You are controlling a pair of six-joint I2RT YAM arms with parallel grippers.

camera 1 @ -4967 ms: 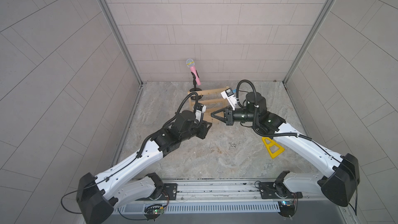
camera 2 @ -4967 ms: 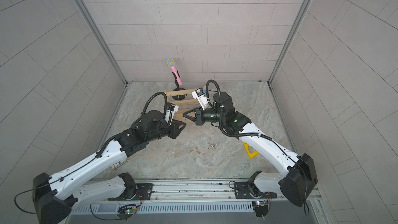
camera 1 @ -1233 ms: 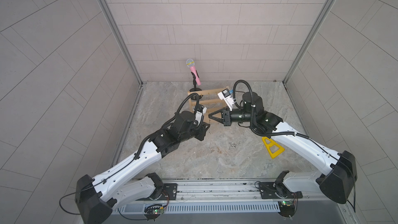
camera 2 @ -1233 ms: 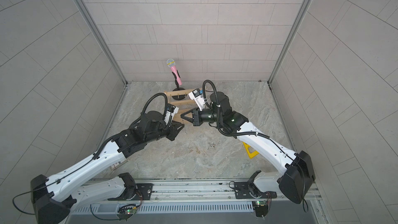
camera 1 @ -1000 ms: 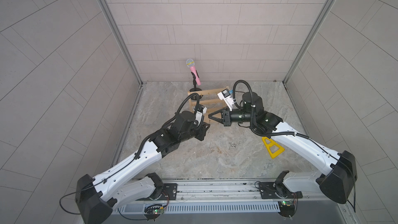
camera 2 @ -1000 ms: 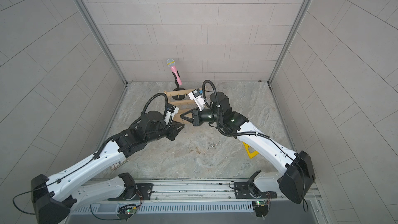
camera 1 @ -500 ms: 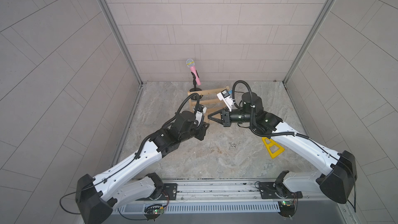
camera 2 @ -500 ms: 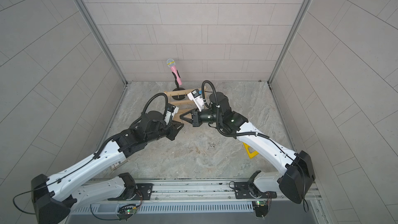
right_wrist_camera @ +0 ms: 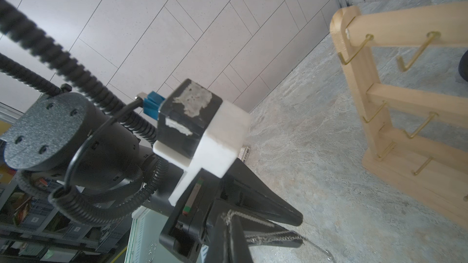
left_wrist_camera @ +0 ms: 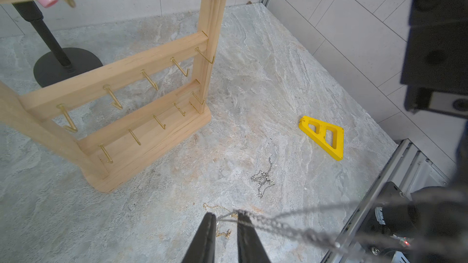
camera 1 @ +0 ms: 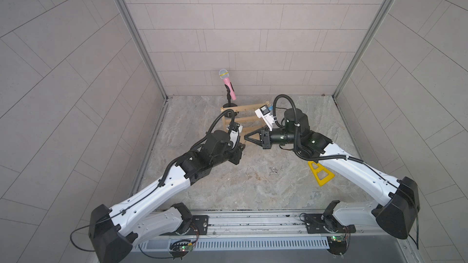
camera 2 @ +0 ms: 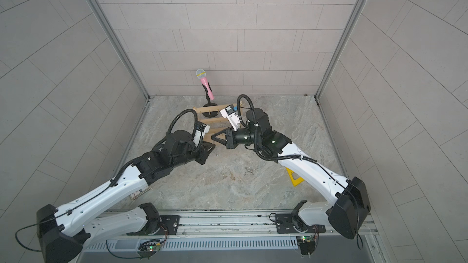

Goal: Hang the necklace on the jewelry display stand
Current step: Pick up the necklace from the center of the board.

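marbled tabletop (camera 1: 253,193) | jewelry display stand (left_wrist_camera: 152,153) | microphone stand (left_wrist_camera: 68,64) | yellow triangle (left_wrist_camera: 335,148) | silver chain (left_wrist_camera: 263,180) | gold chain (left_wrist_camera: 215,206)

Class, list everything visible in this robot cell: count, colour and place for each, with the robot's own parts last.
jewelry display stand: one, light wood with brass hooks, upright at the back of the floor.
microphone: one, pink, on a black stand behind the display stand.
triangular block: one, yellow, flat on the floor by the right arm.
loose chain: one, silver, bunched on the floor before the stand.
gold chain: one, on the floor near it.
necklace: one, silver, stretched in the air between the grippers.
small pale item: one, by the left wall, too small to name.
left gripper: one, black, jaws apart, necklace across one finger.
right gripper: one, black, shut on the necklace.
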